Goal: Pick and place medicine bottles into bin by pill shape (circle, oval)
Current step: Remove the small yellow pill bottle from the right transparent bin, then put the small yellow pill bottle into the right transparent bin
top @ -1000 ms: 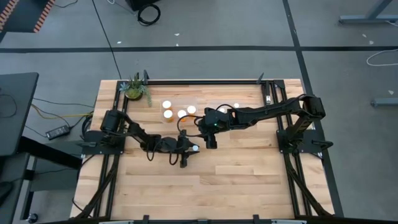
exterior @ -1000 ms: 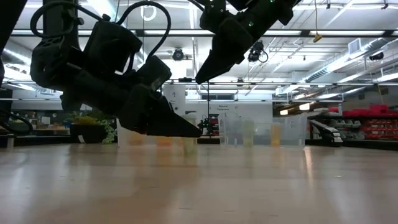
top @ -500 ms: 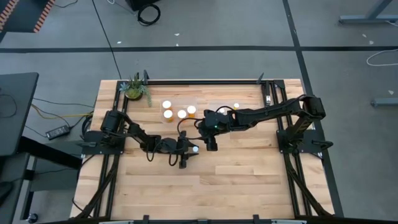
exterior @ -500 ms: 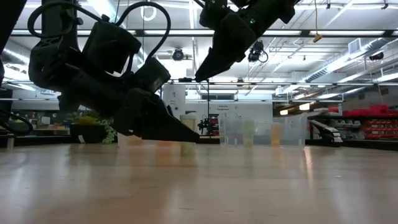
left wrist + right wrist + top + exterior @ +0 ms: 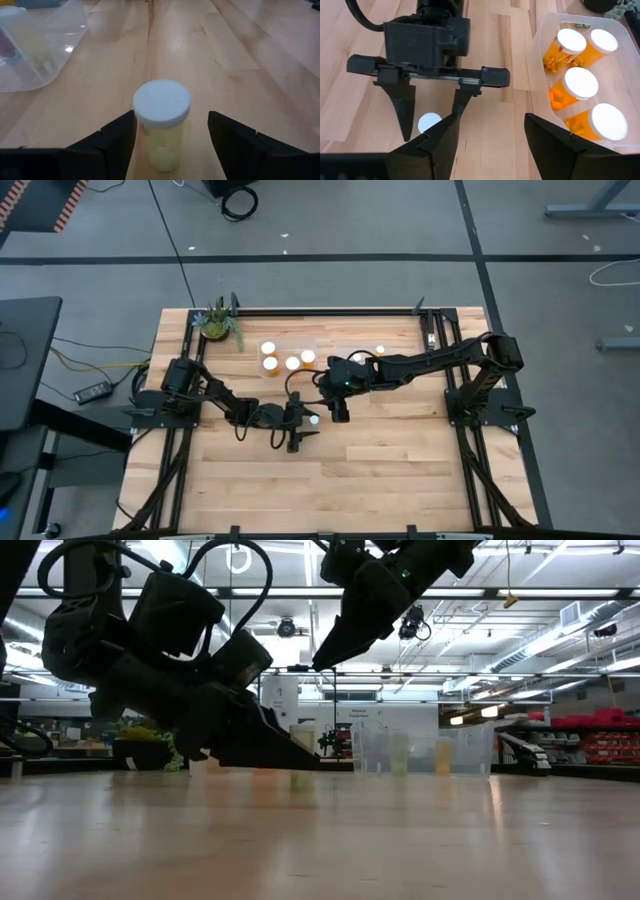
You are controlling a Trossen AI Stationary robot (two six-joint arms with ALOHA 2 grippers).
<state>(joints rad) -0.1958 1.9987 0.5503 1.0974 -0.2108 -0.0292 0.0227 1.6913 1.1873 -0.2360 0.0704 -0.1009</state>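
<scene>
One medicine bottle [image 5: 161, 125] stands on the table between my left tool's [image 5: 303, 427] open fingers; I judge closing comes next.

table: light wood plank top [image 5: 400, 480], black frame rails round it
plant: little green potted one [image 5: 218, 323], far left corner
floor: grey, black tape lines [image 5: 300, 258]
cable: black coil [image 5: 239, 200], far floor
power brick: [image 5: 94, 392], floor left of table
</scene>
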